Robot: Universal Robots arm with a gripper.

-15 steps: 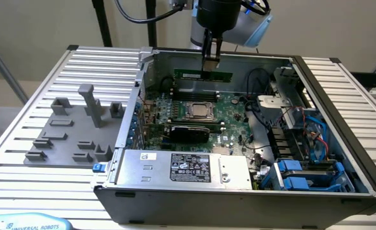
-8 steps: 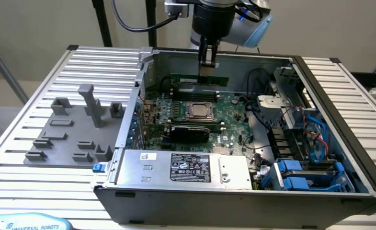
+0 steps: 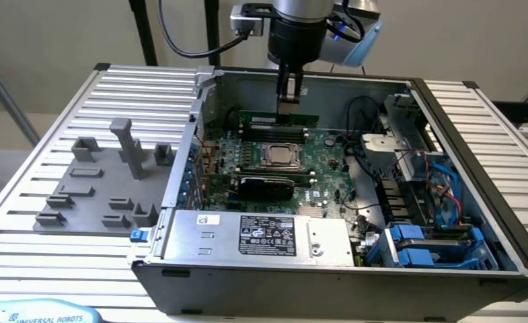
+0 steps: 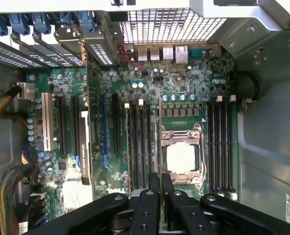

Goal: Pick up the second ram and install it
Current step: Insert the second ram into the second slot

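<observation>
My gripper (image 3: 288, 101) hangs inside the open computer case, shut on the second ram (image 3: 282, 119), a long narrow green stick held level just above the far end of the motherboard (image 3: 327, 176). It hovers over the memory slots (image 3: 266, 128) behind the square CPU socket (image 3: 282, 156). In the wrist view the gripper (image 4: 160, 188) has the ram (image 4: 159, 142) edge-on as a thin line between its black fingers. That line lies between one bank of dark memory slots (image 4: 140, 142) and the CPU socket (image 4: 181, 157). A second bank of slots (image 4: 221, 147) sits on the socket's other side.
The case walls (image 3: 479, 168) enclose the board. A power supply (image 3: 264, 235) lies at the near end and blue drive bays (image 3: 425, 245) at the exterior view's right. Grey fixture blocks (image 3: 102, 182) stand on the slatted table at the left. Cables (image 4: 10, 105) run beside the board.
</observation>
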